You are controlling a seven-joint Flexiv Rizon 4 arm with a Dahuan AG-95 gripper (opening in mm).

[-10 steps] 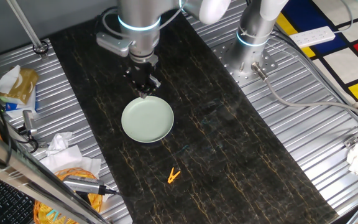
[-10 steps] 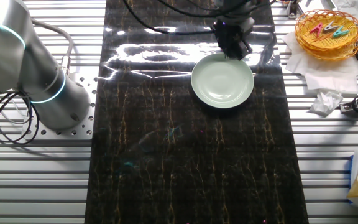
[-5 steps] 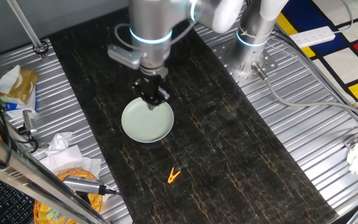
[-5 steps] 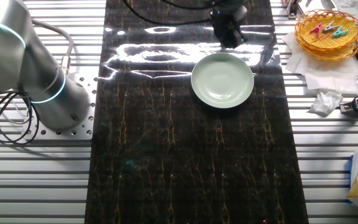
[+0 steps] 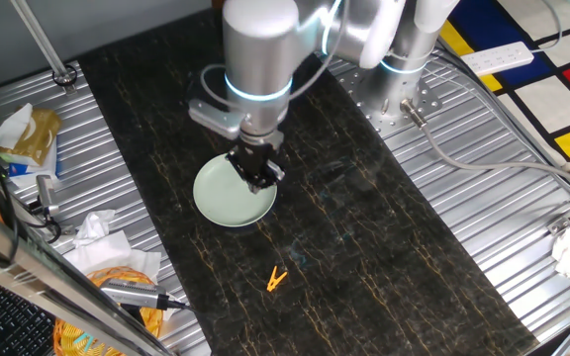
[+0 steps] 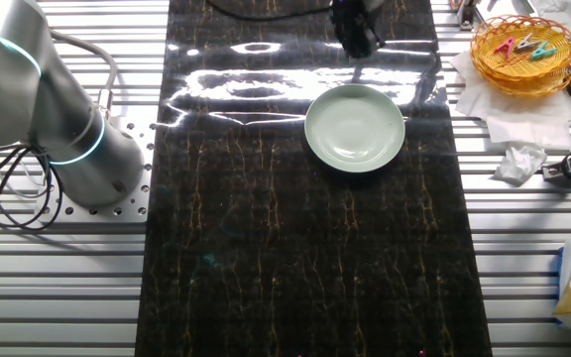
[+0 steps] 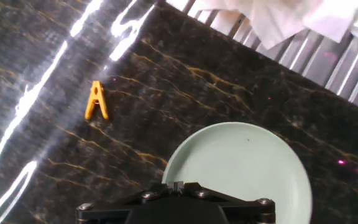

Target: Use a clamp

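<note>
- Hovering over the right edge of the pale green plate [image 5: 228, 196], the hand [image 5: 258, 175] points down at the dark marbled surface [image 5: 364, 257]; nothing is held.
- Finger spacing: closed. In the hand view the fingertips meet at the bottom middle; the fixed views are too small.
- The orange clamp [image 5: 277, 280] lies flat on the surface, apart from the plate, on its near side in one fixed view.
- Hand view: clamp [image 7: 96, 101] lies up and left of the plate [image 7: 241, 168], prongs splayed in a V.
- A basket of clips [image 6: 523, 50] stands off the dark surface.
</note>
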